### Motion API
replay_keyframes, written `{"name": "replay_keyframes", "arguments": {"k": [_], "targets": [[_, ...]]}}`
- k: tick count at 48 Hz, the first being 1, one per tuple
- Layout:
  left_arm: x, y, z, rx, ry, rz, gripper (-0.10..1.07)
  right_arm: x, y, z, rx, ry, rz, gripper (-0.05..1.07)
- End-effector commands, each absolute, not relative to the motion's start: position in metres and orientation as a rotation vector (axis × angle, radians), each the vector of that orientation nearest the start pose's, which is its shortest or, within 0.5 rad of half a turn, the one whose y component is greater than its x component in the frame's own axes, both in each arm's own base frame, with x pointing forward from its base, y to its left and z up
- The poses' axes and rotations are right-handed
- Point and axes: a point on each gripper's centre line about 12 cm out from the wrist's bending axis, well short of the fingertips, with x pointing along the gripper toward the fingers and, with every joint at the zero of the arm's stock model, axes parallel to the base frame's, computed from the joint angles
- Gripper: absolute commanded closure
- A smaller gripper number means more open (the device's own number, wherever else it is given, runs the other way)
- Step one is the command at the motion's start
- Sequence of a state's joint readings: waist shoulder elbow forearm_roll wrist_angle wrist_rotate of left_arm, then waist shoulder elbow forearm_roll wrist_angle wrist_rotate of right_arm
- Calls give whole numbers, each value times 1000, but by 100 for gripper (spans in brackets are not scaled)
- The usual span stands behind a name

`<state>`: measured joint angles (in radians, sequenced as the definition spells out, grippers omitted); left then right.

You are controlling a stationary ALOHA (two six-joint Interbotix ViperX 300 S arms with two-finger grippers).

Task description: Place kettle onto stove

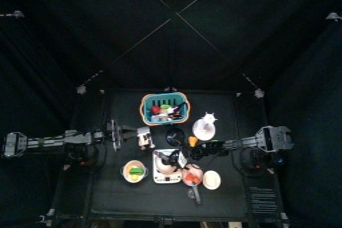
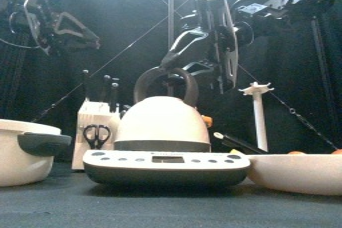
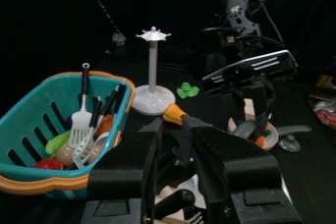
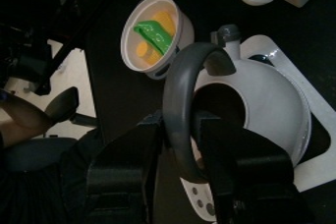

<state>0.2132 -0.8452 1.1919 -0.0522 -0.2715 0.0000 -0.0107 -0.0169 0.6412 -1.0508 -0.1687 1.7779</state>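
Note:
The kettle [image 2: 163,122] has a white domed body and a black arched handle. It sits on the stove [image 2: 167,168], a flat white block with a dark band, at the table's front middle. In the top view the kettle [image 1: 168,159] is a light shape on the stove [image 1: 166,176]. My right gripper [image 4: 192,147] is shut on the kettle's handle [image 4: 184,81], above the white body [image 4: 269,110]; it hangs over the handle in the front view [image 2: 185,70]. My left gripper [image 3: 178,157] is nearly shut and empty, resting at the table's left [image 1: 131,137].
A teal basket [image 1: 166,105] of utensils stands at the back, also in the left wrist view [image 3: 46,144]. A white pointed stand [image 1: 205,127] is to the right of it. A bowl with green food [image 1: 135,172] lies left of the stove, another bowl [image 1: 211,179] right of it.

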Motion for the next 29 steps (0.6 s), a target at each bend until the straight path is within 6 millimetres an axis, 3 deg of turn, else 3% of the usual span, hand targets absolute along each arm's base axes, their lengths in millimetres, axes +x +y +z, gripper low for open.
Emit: {"name": "replay_keyframes", "arguments": {"k": [1, 10, 15, 20, 29], "targets": [[211, 48, 265, -57, 54, 232, 30, 399, 16, 212, 746, 518, -42, 34], [211, 48, 265, -58, 56, 232, 31, 395, 20, 222, 712, 503, -25, 33], [211, 48, 265, -57, 54, 232, 30, 392, 21, 230, 707, 487, -18, 24], [211, 49, 264, -56, 56, 235, 30, 384, 20, 238, 704, 468, -19, 23], [211, 50, 263, -58, 58, 243, 31, 398, 23, 228, 698, 493, -27, 23]]}}
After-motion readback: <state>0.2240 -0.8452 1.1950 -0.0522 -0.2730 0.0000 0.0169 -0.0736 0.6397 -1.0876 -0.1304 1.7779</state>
